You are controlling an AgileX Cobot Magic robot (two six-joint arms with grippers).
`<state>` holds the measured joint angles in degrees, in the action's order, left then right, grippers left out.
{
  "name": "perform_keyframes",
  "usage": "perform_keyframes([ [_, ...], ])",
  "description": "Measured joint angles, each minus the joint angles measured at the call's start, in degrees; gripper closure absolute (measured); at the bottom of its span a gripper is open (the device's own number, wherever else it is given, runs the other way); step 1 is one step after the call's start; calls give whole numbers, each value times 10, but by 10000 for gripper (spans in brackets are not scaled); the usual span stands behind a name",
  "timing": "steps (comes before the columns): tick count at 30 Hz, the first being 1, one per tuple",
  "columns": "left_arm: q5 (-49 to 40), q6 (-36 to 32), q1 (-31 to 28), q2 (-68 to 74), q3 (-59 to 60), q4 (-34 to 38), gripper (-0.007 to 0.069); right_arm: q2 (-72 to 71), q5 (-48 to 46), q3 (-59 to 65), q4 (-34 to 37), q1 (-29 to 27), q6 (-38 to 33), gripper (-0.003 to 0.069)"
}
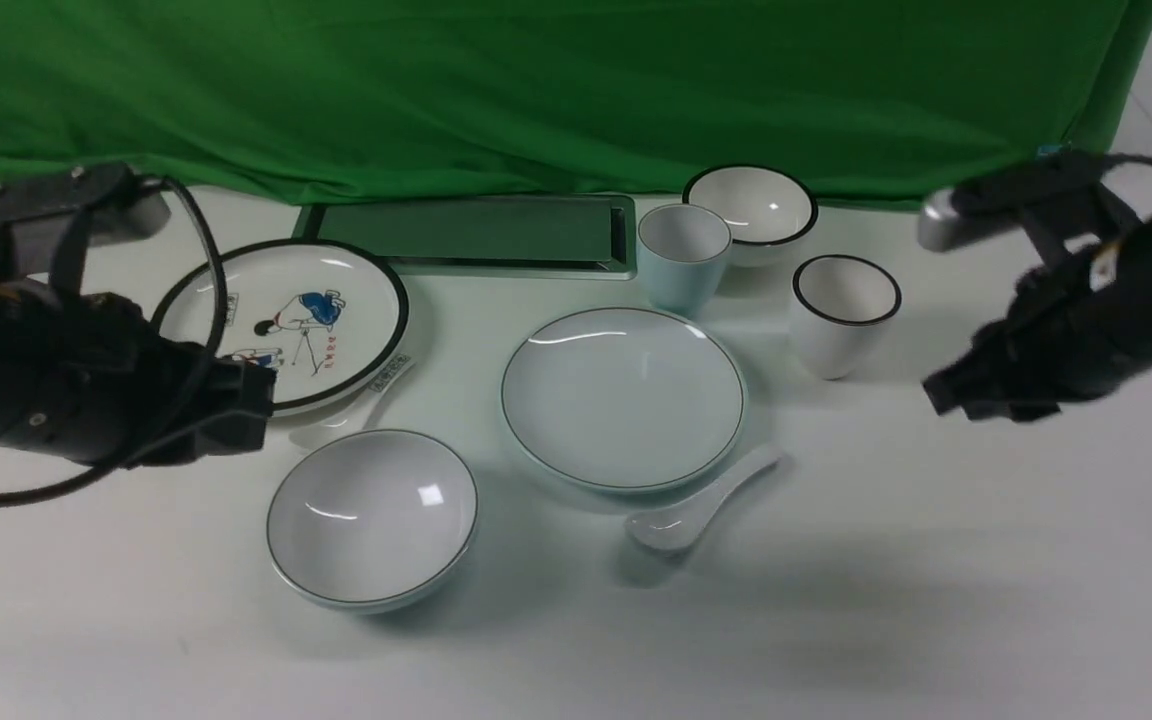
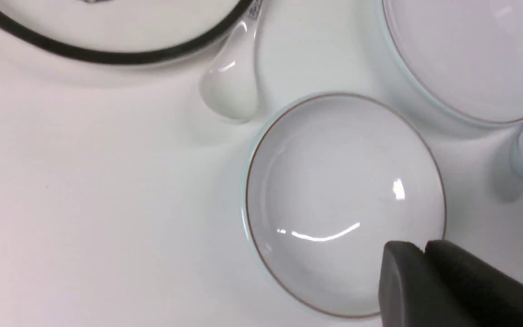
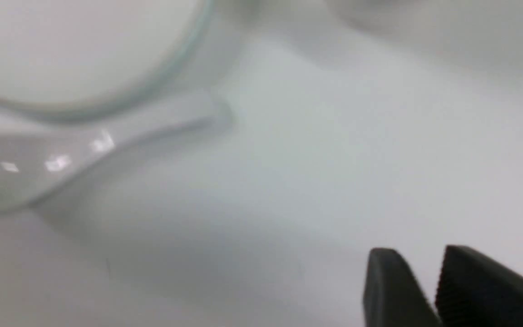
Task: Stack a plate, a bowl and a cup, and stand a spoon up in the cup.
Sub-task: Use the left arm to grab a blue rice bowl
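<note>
The pale plate (image 1: 624, 398) lies mid-table, with the light-blue cup (image 1: 682, 257) upright just behind it. Close to the plate's front right edge lies the plain white spoon (image 1: 701, 505). The wide bowl (image 1: 372, 518) stands apart, front left of the plate. My left gripper (image 1: 251, 405) hovers left of the bowl, shut and empty. In the left wrist view its tips (image 2: 418, 249) sit over the bowl's (image 2: 343, 200) rim. My right gripper (image 1: 936, 392) hangs right of the plate. Its jaws (image 3: 418, 256) stand slightly open and empty, apart from the spoon (image 3: 84, 150) and plate (image 3: 75, 50).
A cartoon plate with a thick black rim (image 1: 286, 320) lies at the back left, a labelled spoon (image 2: 232, 86) tucked at its edge. A black-rimmed bowl (image 1: 751, 205) and black-rimmed cup (image 1: 844, 310) stand at the back right. A flat grey panel (image 1: 471, 235) lies before the green cloth.
</note>
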<state>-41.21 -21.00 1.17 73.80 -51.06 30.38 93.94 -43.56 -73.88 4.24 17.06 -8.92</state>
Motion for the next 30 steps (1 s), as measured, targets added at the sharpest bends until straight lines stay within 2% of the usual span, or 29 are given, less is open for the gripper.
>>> perform_keyframes([
  [1, 0, 0, 0, 1, 0, 0, 610, 5, -7, -7, 3, 1, -4, 418],
  [2, -3, 0, 0, 6, 0, -5, 595, 32, -25, -54, 13, 5, -20, 359],
  [4, -4, -1, 0, 16, 0, -8, 568, 69, -45, -118, 27, 8, -35, 300],
  [6, -4, -1, 0, 26, 0, -11, 535, 102, -61, -177, 36, 11, -42, 265],
  [10, -3, 9, 0, 66, 0, -25, 425, 149, -90, -258, 45, 12, -45, 247],
  [14, 5, 17, 0, 125, 0, -38, 307, 158, -102, -269, 47, 12, -52, 247],
  [18, 39, 33, 0, 172, -1, -39, 291, 159, -109, -270, 47, 12, -58, 250],
  [24, 73, 43, 0, 224, -1, -31, 445, 159, -122, -272, 47, 12, -60, 250],
  [27, 93, 43, 0, 229, -3, -29, 580, 159, -122, -273, 47, 12, -63, 250],
  [30, 103, 38, 0, 227, -10, -9, 634, 159, -125, -273, 47, 12, -72, 250],
])
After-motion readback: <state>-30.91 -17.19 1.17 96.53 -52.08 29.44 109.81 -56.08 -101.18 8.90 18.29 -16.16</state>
